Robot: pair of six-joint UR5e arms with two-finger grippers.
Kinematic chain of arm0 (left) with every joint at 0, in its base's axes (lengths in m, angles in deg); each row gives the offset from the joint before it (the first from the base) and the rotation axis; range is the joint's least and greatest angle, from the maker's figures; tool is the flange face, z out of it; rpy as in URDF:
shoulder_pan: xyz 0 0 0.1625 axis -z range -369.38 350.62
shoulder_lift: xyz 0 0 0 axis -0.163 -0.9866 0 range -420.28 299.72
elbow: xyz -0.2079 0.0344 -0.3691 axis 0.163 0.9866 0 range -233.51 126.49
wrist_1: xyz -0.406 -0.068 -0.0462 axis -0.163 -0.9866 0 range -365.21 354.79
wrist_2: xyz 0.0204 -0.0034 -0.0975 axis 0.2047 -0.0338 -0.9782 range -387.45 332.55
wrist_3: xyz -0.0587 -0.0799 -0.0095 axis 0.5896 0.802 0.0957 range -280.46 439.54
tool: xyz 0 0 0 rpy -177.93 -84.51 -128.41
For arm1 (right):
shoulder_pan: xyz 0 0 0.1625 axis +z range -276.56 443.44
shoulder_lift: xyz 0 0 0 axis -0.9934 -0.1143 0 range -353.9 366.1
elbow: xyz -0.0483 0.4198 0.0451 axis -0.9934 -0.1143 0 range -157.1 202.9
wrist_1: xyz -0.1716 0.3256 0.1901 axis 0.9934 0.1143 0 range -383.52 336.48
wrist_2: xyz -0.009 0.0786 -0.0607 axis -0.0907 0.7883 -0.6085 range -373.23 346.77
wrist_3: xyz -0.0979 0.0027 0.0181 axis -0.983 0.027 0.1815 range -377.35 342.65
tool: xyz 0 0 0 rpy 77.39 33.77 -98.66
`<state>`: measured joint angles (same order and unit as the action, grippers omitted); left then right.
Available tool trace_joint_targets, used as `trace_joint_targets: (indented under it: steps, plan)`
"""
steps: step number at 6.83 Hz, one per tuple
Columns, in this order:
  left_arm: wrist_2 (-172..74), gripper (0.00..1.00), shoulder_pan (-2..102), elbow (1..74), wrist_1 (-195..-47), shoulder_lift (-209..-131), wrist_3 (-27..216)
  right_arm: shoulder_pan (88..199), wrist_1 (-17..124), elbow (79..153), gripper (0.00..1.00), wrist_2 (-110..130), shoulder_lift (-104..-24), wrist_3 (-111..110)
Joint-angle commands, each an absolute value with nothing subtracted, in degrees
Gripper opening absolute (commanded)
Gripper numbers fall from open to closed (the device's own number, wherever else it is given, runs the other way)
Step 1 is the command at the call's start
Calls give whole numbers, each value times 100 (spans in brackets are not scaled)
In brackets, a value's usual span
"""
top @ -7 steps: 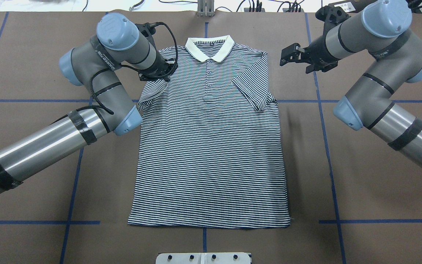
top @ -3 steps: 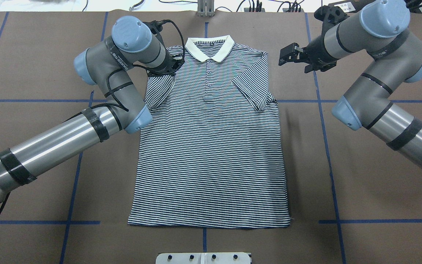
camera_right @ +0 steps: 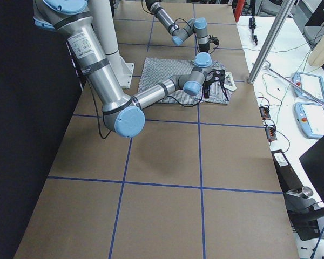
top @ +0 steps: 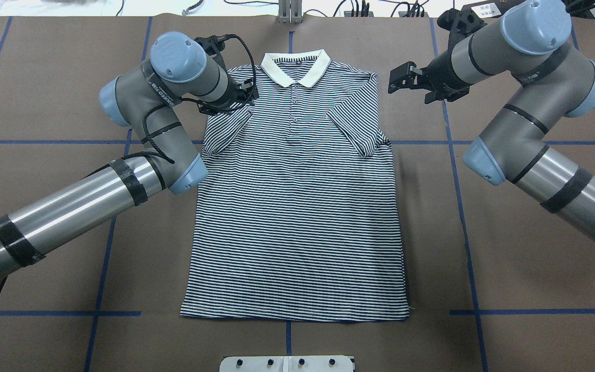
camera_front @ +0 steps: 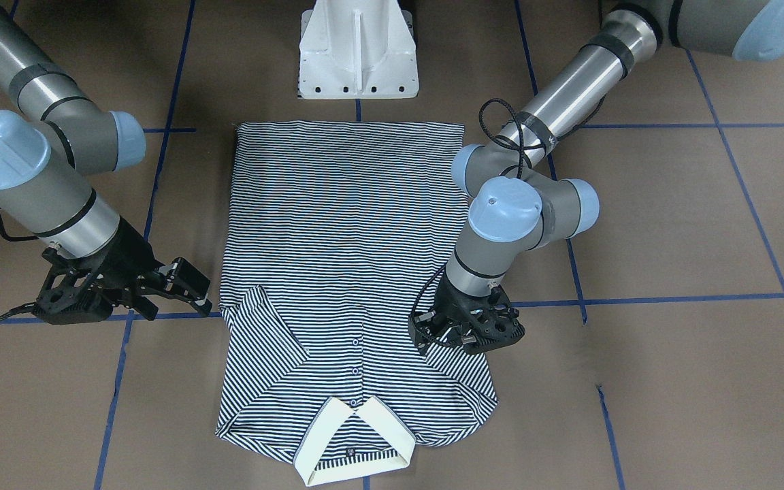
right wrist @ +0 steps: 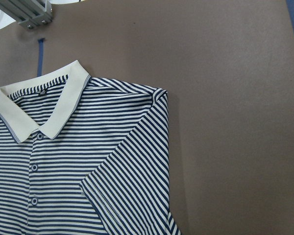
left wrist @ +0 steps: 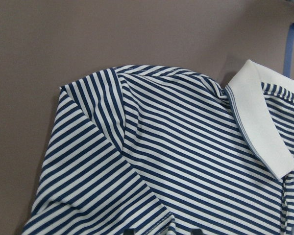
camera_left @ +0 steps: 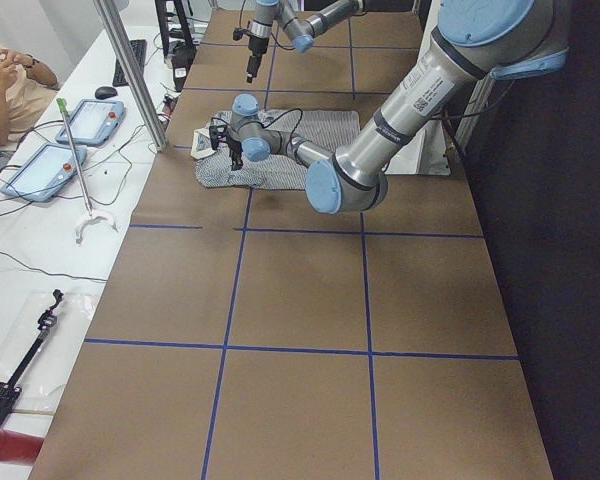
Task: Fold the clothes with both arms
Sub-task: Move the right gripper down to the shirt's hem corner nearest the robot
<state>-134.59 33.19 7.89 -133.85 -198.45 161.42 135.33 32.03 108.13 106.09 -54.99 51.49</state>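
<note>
Your left hand (top: 248, 97) sits over the polo shirt's (top: 297, 217) folded-in left sleeve, fingers apart, holding nothing. Your right hand (top: 394, 82) is spread and empty, just beside the shirt's right shoulder.

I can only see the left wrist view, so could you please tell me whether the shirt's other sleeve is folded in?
Observer: Yes, the right sleeve lies folded in across the chest of the shirt.
Operator: Thank you. Where is the right gripper?
Observer: The right gripper hovers beside that shoulder, off the fabric, and looks open.
Operator: And is the bottom edge folded?
Observer: No, the hem lies straight and flat, nearest the robot.
</note>
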Motion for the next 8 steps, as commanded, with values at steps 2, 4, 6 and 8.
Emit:
trace_joint_targets:
  steps: [2, 4, 6, 8]
  plan:
    - [-13599, 71, 3351, 2336, -13301, -18843, 16110, 12200, 3368, 11785, 100, 8882, -5926, 6221]
    - [-13670, 68, 3368, 2846, -13300, -18353, 16093, 11012, 4252, 13321, 91, 7751, -6987, 7329]
    - [-13653, 68, 3360, 3007, -13309, -18280, 15891, 10062, 4354, 14161, 88, 6847, -7852, 8288]
    - [-13618, 69, 3333, 2998, -13344, -18306, 15891, 9339, 5041, 14469, 85, 6281, -8082, 8941]
